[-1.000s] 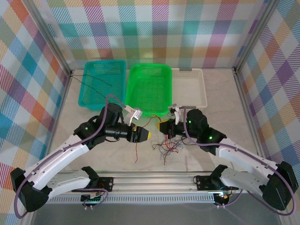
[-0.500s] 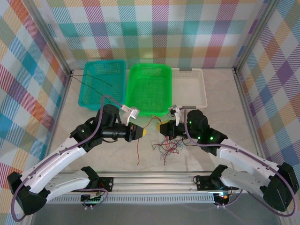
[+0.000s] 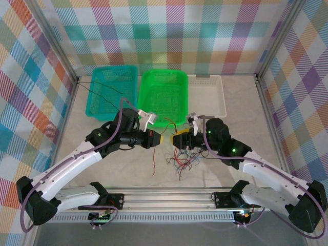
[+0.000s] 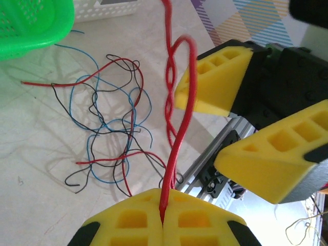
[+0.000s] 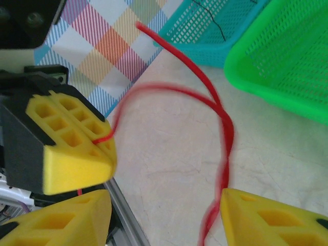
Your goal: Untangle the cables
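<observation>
Above the pale bench (image 3: 241, 113), both white arms reach forward with bent elbows, wrists turned toward each other. The left pincer (image 4: 163, 221) is clamped on a thin red wire (image 4: 174, 138), which twists up between the spread, empty fingers of the right pincer (image 5: 164, 202). Thin red, black and blue cables (image 3: 182, 161) lie tangled on the bench beneath. A teal mesh basket (image 3: 91, 97) holds one black wire (image 3: 105, 88); a green mesh basket (image 3: 164, 72) and a white tray (image 3: 205, 77) stand beside it.
</observation>
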Robot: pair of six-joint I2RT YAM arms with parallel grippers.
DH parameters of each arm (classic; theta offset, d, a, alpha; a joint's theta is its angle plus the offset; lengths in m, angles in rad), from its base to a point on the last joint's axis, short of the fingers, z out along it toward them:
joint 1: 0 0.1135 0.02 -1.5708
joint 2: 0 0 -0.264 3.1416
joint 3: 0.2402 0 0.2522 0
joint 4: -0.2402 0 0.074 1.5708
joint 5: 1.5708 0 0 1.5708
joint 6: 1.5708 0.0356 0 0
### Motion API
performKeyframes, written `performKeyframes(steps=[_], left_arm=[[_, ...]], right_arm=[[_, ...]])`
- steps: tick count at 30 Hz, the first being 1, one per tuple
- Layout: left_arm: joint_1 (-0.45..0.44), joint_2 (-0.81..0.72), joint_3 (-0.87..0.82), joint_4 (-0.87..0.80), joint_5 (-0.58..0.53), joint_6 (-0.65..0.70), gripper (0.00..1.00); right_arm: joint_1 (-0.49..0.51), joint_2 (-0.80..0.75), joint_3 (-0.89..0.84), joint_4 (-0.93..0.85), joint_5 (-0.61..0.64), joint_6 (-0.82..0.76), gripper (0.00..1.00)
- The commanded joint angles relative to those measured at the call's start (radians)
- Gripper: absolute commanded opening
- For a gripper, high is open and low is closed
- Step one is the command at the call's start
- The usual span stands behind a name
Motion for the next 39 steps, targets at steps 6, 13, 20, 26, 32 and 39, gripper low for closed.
performKeyframes(steps=[6,13,20,26,32,39], left_arm=[[-0.010,0.010,0.102,-0.175,-0.105,0.111,0.00],[-0.010,0.016,0.129,-0.165,-0.124,0.088,0.00],[-0.010,0.031,0.140,-0.169,-0.132,0.086,0.00],[-0.010,0.036,0.139,-0.164,-0.138,0.083,0.00],[-0.011,0.036,0.147,-0.176,-0.153,0.088,0.00],[-0.010,0.016,0.146,-0.184,-0.158,0.091,0.00]], right_arm=[[-0.005,-0.035,0.074,-0.097,0.144,-0.065,0.56],[-0.004,-0.024,-0.011,-0.077,0.083,-0.038,0.50],[-0.005,-0.120,-0.131,-0.089,0.069,-0.034,0.51],[-0.005,-0.132,-0.191,-0.086,0.030,-0.020,0.52],[-0.004,-0.121,-0.200,-0.085,0.036,-0.020,0.43],[-0.005,-0.113,-0.200,-0.098,0.054,-0.025,0.31]])
